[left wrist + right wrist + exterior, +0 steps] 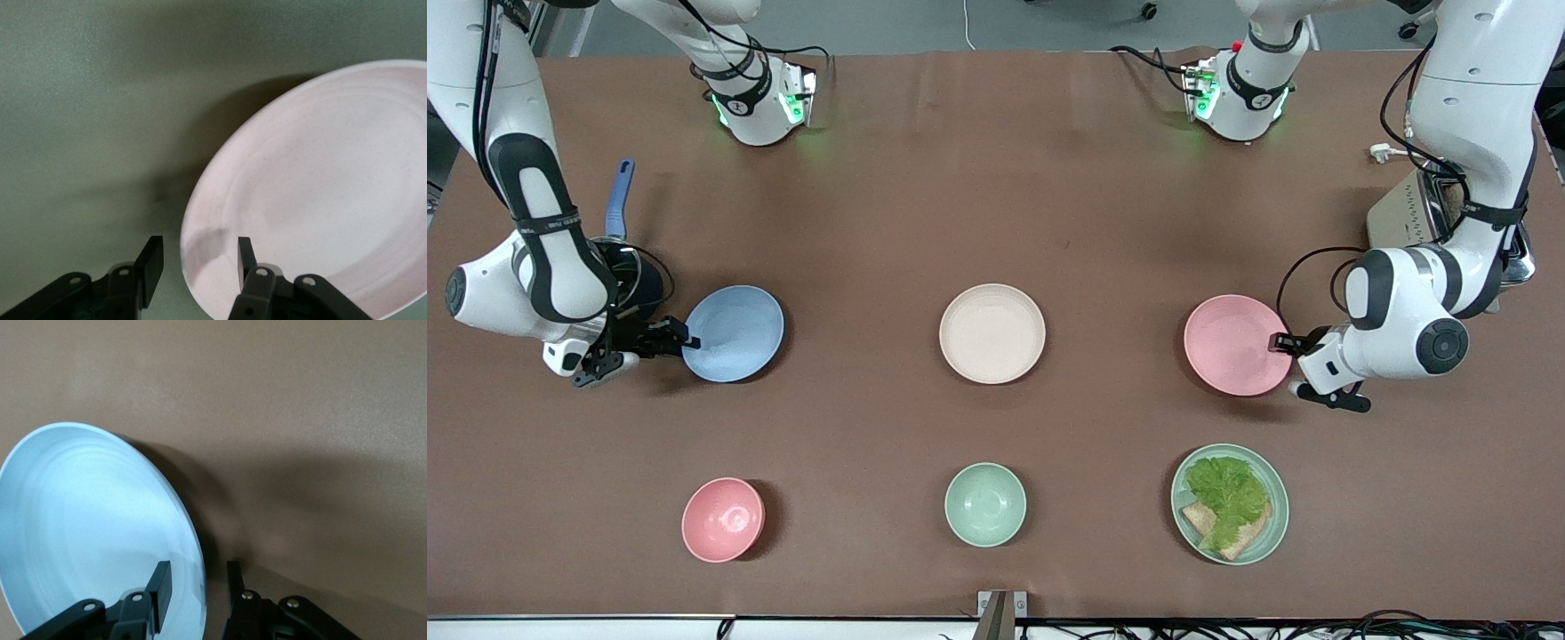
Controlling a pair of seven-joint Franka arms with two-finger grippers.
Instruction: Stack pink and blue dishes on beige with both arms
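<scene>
The pale blue plate [734, 332] lies toward the right arm's end of the table. My right gripper [682, 339] is open at its outer rim. In the right wrist view one finger [160, 585] is over the blue plate [87, 533] and the other is outside its edge, so my right gripper [198, 583] straddles the rim. The pale pink plate [1232, 344] lies toward the left arm's end. My left gripper [1286, 345] is open across its rim, with the pink plate [320, 193] between the fingers of my left gripper [198, 261]. The beige plate [992, 333] sits bare between the two.
Nearer the front camera stand a small pink bowl [722, 519], a mint-green bowl [984, 503] and a green plate with lettuce and bread [1230, 503]. A toaster [1409, 213] stands by the left arm. A dark pot with a blue handle [619, 206] sits under the right arm.
</scene>
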